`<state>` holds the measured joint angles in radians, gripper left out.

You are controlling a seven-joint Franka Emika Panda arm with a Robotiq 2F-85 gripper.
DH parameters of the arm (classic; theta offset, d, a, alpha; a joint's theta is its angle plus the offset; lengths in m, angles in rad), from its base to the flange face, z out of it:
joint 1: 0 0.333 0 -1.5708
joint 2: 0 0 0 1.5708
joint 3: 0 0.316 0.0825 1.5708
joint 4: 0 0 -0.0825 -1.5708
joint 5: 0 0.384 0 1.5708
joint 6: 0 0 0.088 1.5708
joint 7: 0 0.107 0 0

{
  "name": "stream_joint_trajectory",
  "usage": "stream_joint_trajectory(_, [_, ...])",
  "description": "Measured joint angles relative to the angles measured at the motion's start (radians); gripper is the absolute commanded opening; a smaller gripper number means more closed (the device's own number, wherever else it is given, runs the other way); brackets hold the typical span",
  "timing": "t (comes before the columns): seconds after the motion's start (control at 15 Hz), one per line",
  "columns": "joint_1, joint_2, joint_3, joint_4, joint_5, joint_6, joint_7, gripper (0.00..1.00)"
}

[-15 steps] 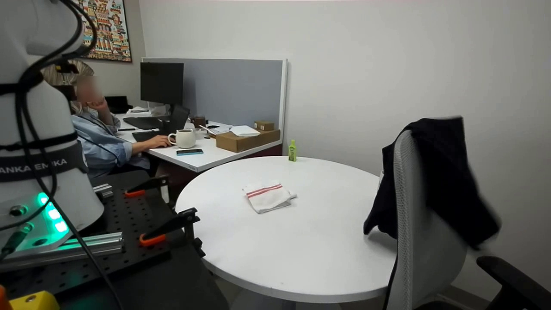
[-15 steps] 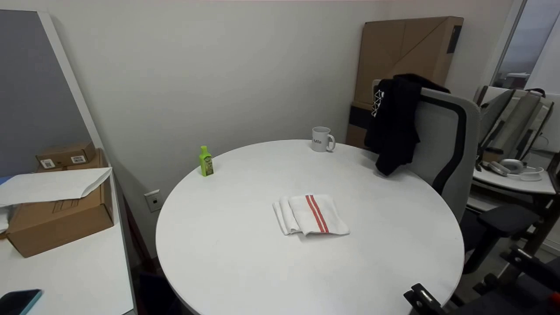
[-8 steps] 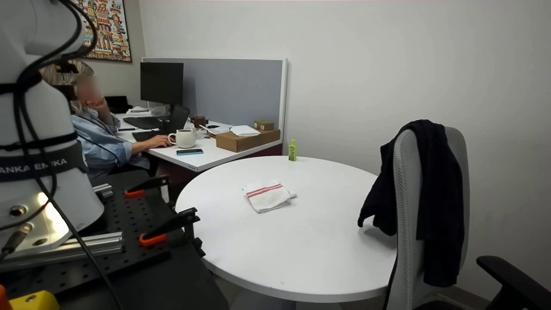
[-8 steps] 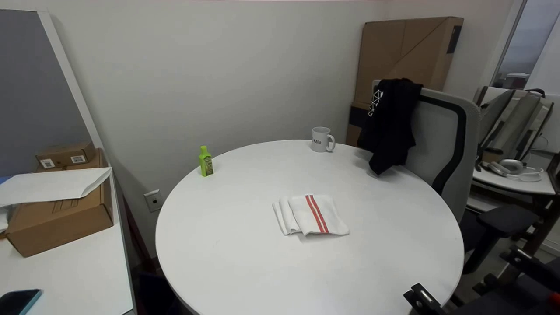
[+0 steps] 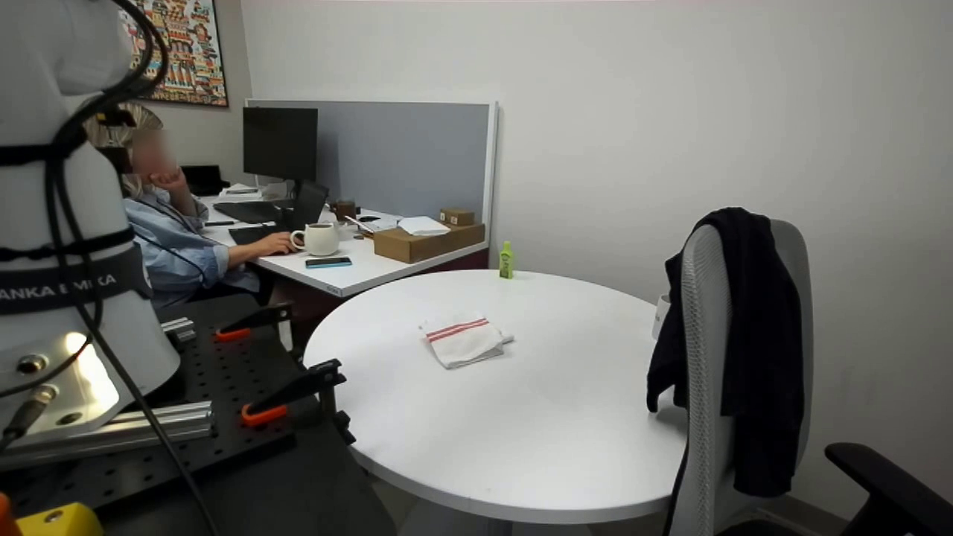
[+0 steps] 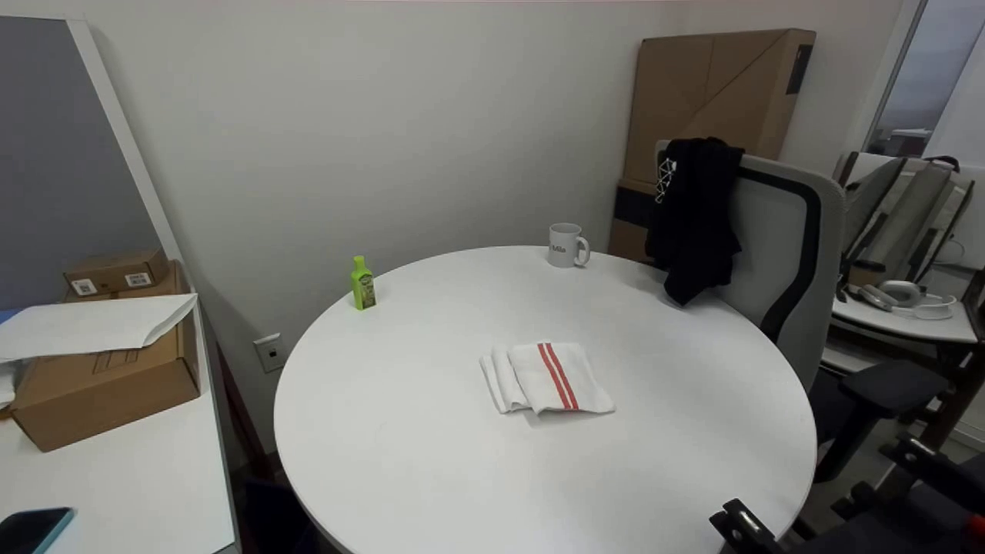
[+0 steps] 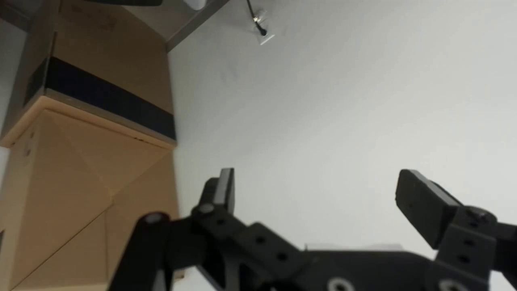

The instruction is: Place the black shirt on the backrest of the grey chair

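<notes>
My gripper (image 7: 317,184), spread wide, holds only free room. The black shirt (image 6: 696,219) straddles the top edge of the grey chair (image 6: 772,231).

Item: in an exterior view we look from just beside the robot arm (image 5: 104,201) across the round table (image 5: 536,417) to the wall (image 5: 610,134), grey chair (image 5: 703,365) near at right. Item: in an exterior view we look more steeply down, desk (image 6: 115,485) near at left, grey chair farther off. Shared in both exterior views: round table, striped cloth (image 6: 550,377), green bottle (image 6: 362,285), black shirt (image 6: 696,223). Item: wrist view, upside down; close behind the gripper (image 7: 317,178) we face wall and cardboard boxes (image 7: 93,178), the latter shared with an exterior view.
</notes>
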<state>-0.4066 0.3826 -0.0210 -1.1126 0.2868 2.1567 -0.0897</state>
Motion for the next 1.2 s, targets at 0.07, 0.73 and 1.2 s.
stream_joint_trajectory(0.07, [0.023,-0.019,0.014,-0.050,0.000,0.014,0.000,1.00])
stream_joint_trajectory(0.73, [0.208,-0.206,0.067,-0.574,-0.008,0.171,0.003,1.00])
stream_joint_trajectory(1.2, [0.337,-0.336,0.063,-0.943,-0.167,0.347,0.079,1.00])
